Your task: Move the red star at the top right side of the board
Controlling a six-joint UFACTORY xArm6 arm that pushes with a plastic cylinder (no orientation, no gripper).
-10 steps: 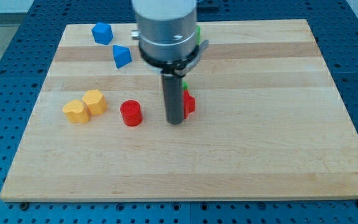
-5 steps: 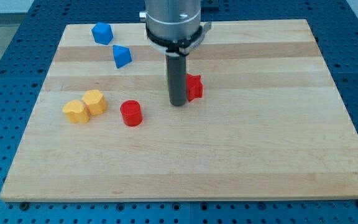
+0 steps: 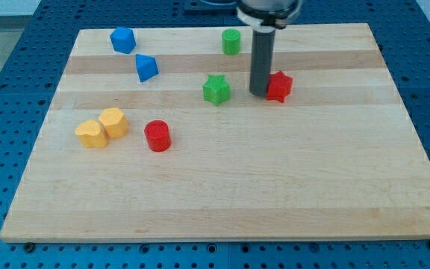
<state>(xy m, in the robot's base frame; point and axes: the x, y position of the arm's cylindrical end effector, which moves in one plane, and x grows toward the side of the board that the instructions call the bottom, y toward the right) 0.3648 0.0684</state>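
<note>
My tip [image 3: 259,93] stands on the bench [image 3: 222,202], pressed against the view's left side of the red star [image 3: 278,87]. My tool is a plain rod with nothing to open or close, so it grasps nothing; it only bears against the star's side. That placement makes sense for the job: with the tip on the star's left and slightly low, a push would drive the star toward the view's right and top, where the bench's top right corner lies.

The red star sits right of centre in the upper part of the bench, with bare wood between it and the top right corner. By my judgement the move is partly done and a further shove up and to the right is called for.

The green star [image 3: 216,90] lies near my tip on the view's left, apart from it and out of the push line. The green cylinder [image 3: 231,42] stands near the top edge, left of the rod. Two blue blocks [image 3: 123,39] [image 3: 146,68] sit at the upper left. Two yellow blocks [image 3: 101,128] touch each other at the left, and the red cylinder [image 3: 157,136] stands just right of them, well apart from the star.
</note>
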